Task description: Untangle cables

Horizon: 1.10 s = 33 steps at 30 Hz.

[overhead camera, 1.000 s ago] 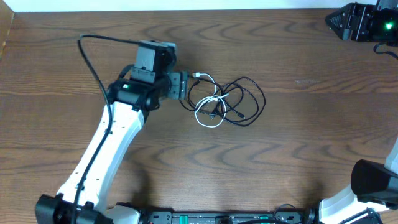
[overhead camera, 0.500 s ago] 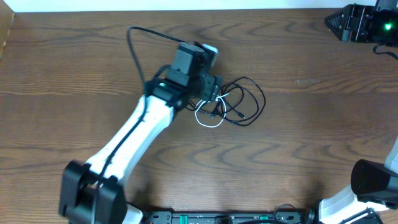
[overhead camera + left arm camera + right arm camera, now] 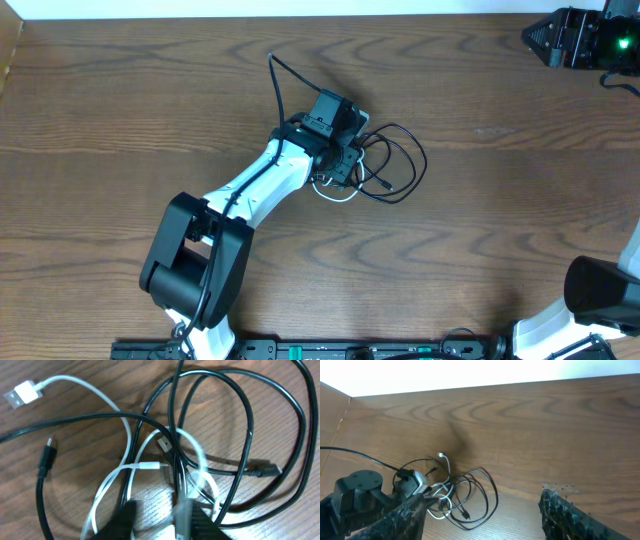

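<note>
The cables lie in one tangle at the table's centre. The black cable (image 3: 417, 152) spreads in wide loops to the right, and the white cable (image 3: 337, 196) curls under its left side. My left gripper (image 3: 345, 163) hangs right over that left side. In the left wrist view, white cable (image 3: 105, 397) and black cable (image 3: 250, 415) cross just ahead of the left gripper (image 3: 157, 522). Its jaws stand narrowly apart with cable strands between them, and strands run along both fingertips. The right gripper (image 3: 480, 522) is open and empty, far back from the tangle (image 3: 470, 495).
The white cable's USB plug (image 3: 22, 392) lies free at the tangle's far left. A small black plug (image 3: 46, 455) rests on the wood near it. The right arm's wrist (image 3: 575, 35) sits at the table's top right corner.
The left arm swung right and drew back slightly until its gripper came down over the tangle's left side. Its jaws have narrowed. The right arm has stayed put.
</note>
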Each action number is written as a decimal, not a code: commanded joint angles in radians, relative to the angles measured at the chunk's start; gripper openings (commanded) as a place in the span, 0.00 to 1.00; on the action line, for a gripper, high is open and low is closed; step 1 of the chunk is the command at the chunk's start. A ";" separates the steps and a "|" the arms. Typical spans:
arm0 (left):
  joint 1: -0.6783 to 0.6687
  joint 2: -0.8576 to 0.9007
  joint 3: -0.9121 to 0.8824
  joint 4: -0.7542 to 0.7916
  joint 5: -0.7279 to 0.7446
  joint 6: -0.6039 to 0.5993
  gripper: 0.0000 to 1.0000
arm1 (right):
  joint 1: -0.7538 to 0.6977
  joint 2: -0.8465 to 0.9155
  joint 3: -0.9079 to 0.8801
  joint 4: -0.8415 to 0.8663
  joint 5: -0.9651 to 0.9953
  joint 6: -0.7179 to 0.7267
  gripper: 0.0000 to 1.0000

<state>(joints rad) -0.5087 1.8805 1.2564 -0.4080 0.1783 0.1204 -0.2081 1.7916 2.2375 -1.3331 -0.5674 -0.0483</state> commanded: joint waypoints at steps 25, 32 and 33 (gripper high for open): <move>0.101 -0.715 0.023 0.518 -0.010 -0.335 0.08 | 0.343 0.268 -0.003 0.077 -0.002 -0.061 0.78; 0.115 -0.734 0.023 0.598 -0.010 -0.403 0.07 | 0.347 0.375 -0.003 0.079 -0.041 -0.089 0.82; 0.115 -0.734 0.023 0.635 -0.010 -0.411 0.07 | 0.349 0.393 -0.003 0.082 -0.066 -0.091 0.82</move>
<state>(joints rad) -0.3981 1.1507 1.2625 0.1726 0.1776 -0.2485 0.1352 2.1460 2.2368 -1.2556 -0.5713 -0.1139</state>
